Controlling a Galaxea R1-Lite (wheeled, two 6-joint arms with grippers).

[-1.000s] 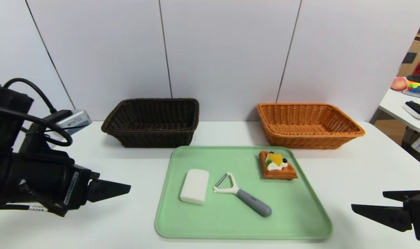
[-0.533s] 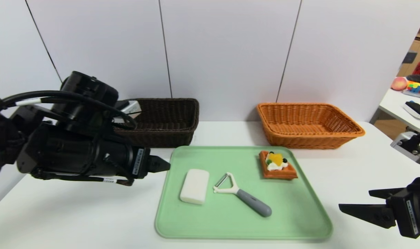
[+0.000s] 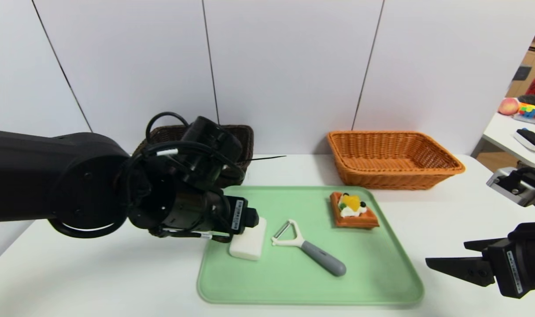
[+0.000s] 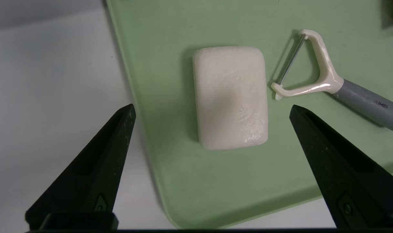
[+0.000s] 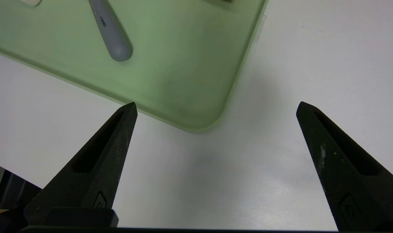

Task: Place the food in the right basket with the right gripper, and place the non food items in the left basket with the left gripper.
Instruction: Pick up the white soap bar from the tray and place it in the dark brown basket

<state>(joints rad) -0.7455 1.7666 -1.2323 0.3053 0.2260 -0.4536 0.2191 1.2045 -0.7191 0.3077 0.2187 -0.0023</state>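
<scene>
The white soap bar [image 3: 251, 244] lies at the green tray's left side, with the peeler [image 3: 309, 247] beside it and the waffle [image 3: 353, 210] at the tray's far right corner. My left gripper [image 3: 252, 219] hovers over the soap. In the left wrist view it [image 4: 212, 108] is open, one finger on each side of the soap [image 4: 230, 97], apart from it, with the peeler [image 4: 325, 81] close by. My right gripper [image 3: 445, 254] is open over bare table right of the tray [image 5: 216, 103]. The dark basket [image 3: 243, 134] is mostly hidden behind my left arm. The orange basket [image 3: 390, 179] stands at the back right.
The green tray [image 3: 373, 273] lies mid-table, and its near right corner [image 5: 196, 123] shows in the right wrist view along with the peeler's grey handle [image 5: 110, 32]. A side table with clutter [image 3: 525, 130] stands at the far right. A wall runs behind the baskets.
My left arm has swung in from the left edge to above the soap on the tray. My right gripper has edged slightly toward the tray.
</scene>
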